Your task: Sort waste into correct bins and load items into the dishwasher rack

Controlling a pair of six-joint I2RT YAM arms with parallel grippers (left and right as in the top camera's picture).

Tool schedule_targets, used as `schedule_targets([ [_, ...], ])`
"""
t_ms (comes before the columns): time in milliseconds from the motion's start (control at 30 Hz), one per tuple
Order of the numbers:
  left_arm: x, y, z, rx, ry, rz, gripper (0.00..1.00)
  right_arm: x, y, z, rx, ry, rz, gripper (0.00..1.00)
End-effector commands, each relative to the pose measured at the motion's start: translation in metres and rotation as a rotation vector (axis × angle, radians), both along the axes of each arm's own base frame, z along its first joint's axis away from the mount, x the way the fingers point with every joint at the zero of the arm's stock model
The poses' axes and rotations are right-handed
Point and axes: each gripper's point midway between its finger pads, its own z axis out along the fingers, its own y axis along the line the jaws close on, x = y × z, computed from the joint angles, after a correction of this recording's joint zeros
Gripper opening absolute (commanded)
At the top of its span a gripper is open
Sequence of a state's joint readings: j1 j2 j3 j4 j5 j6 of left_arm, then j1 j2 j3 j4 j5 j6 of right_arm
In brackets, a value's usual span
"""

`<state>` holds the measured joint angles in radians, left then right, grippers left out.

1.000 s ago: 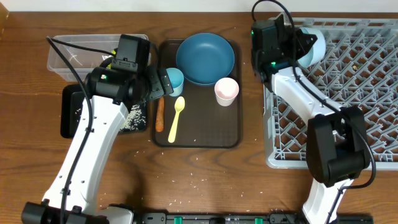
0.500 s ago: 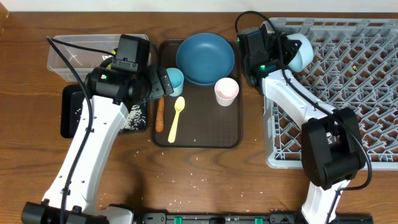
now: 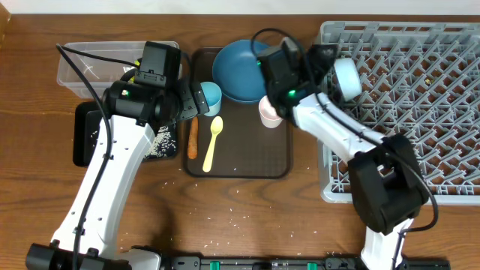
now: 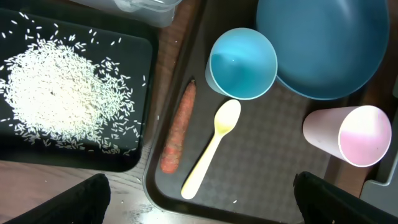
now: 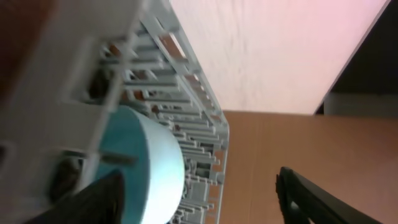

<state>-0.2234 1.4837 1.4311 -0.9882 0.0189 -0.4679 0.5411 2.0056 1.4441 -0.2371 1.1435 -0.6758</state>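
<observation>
At the left edge of the serving tray (image 4: 261, 168), beside the spoon (image 4: 212, 146), the carrot (image 4: 179, 134) lies just ahead of my left gripper (image 4: 199, 190) — fingers spread, empty — its long axis crossing their closing line, while my right gripper (image 5: 205, 199), also spread, is farther off.

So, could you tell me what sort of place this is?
Probably a tabletop dish-clearing test station: a grey dishwasher rack, a serving tray with a blue plate, and a black tray holding rice.
</observation>
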Motion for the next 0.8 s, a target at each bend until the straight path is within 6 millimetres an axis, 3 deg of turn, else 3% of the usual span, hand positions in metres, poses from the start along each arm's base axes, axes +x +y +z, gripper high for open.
schedule_targets([
  [0, -0.001, 0.004, -0.006, 0.014, 0.016, 0.011, 0.96, -0.003, 0.011, 0.002, -0.006, -0.022, 0.006, 0.8],
  [200, -0.001, 0.004, -0.006, 0.014, 0.016, 0.011, 0.96, 0.001, 0.009, 0.047, 0.078, -0.213, -0.036, 0.82],
  [267, -0.001, 0.004, -0.006, 0.014, 0.016, 0.011, 0.96, 0.002, 0.012, 0.065, 0.152, -0.28, -0.02, 0.82],
  [367, -0.001, 0.004, -0.006, 0.014, 0.016, 0.011, 0.96, 0.004, 0.024, 0.075, 0.318, -0.325, 0.043, 0.8],
  [567, -0.001, 0.004, -0.006, 0.014, 0.016, 0.011, 0.96, -0.006, 0.083, 0.045, 0.825, -0.114, 0.255, 0.75],
  [667, -0.001, 0.004, -0.006, 0.014, 0.016, 0.011, 0.96, -0.024, 0.109, 0.03, 0.992, 0.056, 0.336, 0.8],
  [767, -0.001, 0.004, -0.006, 0.014, 0.016, 0.011, 0.96, -0.046, 0.12, 0.019, 1.116, 0.171, 0.308, 0.82],
])
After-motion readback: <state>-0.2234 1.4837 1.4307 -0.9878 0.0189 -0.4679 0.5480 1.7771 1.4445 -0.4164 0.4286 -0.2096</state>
